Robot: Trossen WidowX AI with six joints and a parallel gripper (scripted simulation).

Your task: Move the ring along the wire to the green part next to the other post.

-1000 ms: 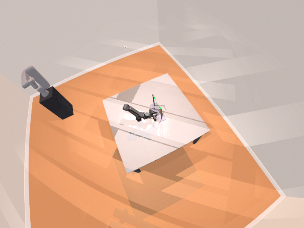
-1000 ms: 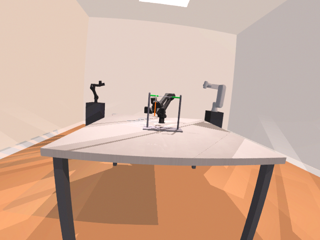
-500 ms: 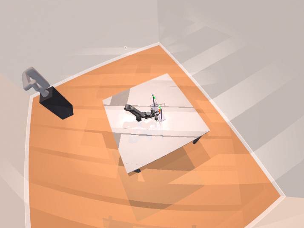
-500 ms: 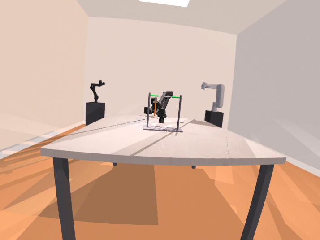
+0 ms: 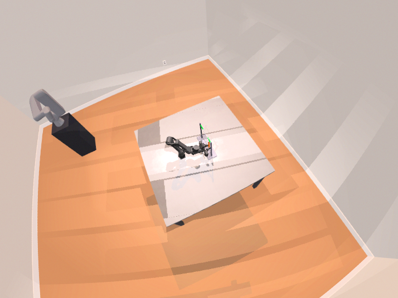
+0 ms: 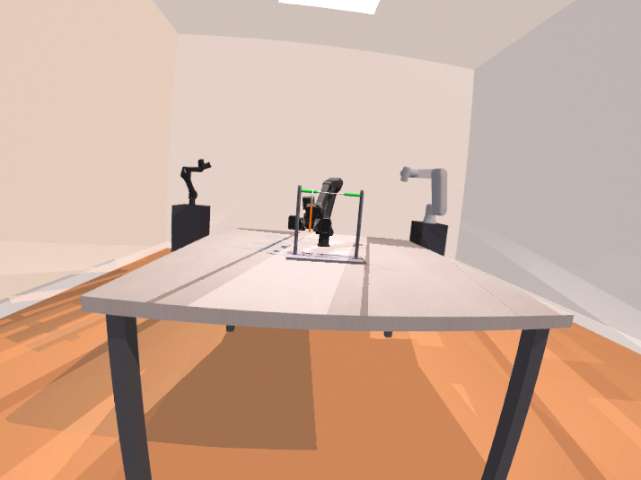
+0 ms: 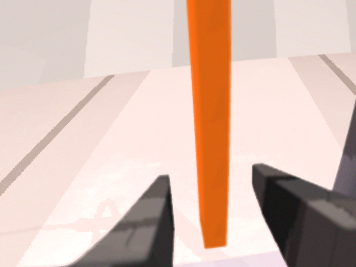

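Part-way open at the gripper [image 5: 208, 148] [image 6: 311, 213] [image 7: 211, 179], with nothing pinched. Between the fingers in the wrist view, an orange handle [image 5: 208, 144] [image 6: 311, 218] [image 7: 214, 116], with a gap on each side. Hanging below the green part [image 5: 209, 140] [image 6: 308, 191], near the right post [image 5: 211, 149] [image 6: 296, 223] [image 7: 347, 161]. Ring too thin to see well.

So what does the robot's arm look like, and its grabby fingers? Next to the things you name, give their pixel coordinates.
The arm [image 5: 181, 147] [image 6: 327, 202] is very dark, almost black, with long chunky links and bulky joints. The gripper [image 7: 211, 179] has two dark grey-black fingers that narrow toward their tips, with flat, angled faces. I can't make out any cables or writing.
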